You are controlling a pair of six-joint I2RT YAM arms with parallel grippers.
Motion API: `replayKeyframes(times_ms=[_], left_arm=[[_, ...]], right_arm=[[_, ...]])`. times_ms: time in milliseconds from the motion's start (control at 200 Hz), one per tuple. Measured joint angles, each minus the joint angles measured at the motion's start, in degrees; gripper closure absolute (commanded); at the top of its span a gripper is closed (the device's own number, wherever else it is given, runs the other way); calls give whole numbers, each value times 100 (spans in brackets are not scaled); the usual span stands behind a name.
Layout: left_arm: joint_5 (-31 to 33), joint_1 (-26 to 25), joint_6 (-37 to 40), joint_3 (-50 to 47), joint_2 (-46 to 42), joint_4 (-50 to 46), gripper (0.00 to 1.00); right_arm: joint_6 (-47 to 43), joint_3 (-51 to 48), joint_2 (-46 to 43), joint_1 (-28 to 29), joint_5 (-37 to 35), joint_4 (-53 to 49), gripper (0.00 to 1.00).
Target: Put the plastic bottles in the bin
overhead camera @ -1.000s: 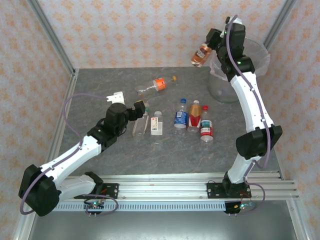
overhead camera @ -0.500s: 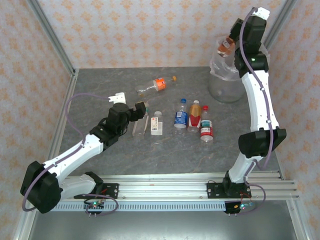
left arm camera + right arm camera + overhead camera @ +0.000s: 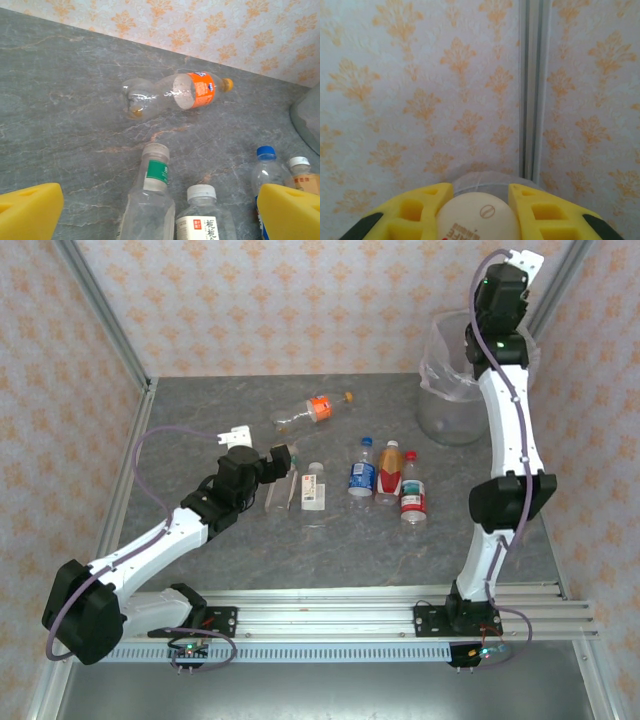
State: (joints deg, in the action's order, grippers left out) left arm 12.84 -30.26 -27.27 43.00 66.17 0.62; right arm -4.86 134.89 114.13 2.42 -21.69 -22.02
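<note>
Grey marbled table (image 3: 200,420) carries six plastic bottles (image 3: 362,472), all left of the bin (image 3: 450,420) in the far right corner. Near two clear ones the left gripper (image 3: 280,455) stands wide open. Raised high over the bin, the right gripper (image 3: 477,195) is closed on a seventh bottle (image 3: 475,220).
</note>
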Motion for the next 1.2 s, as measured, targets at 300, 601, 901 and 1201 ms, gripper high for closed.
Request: replayKeyframes(times_ms=[300,601,901,1201], left_arm=[[267,2,-127,2,0,-240,0],[310,4,-144,2,2,-428,0],[304,4,-184,111,293,-431,0],[306,7,-188,131,354,-437,0]], right_arm=[[-96,2909,2039,-61,-59,-1733,91],[-122,3018,2389,-146,229,-2463,85],[-205,2732,2594,-146,380,-2575,79],[-120,2732,2704,-146,570,-2758,37]])
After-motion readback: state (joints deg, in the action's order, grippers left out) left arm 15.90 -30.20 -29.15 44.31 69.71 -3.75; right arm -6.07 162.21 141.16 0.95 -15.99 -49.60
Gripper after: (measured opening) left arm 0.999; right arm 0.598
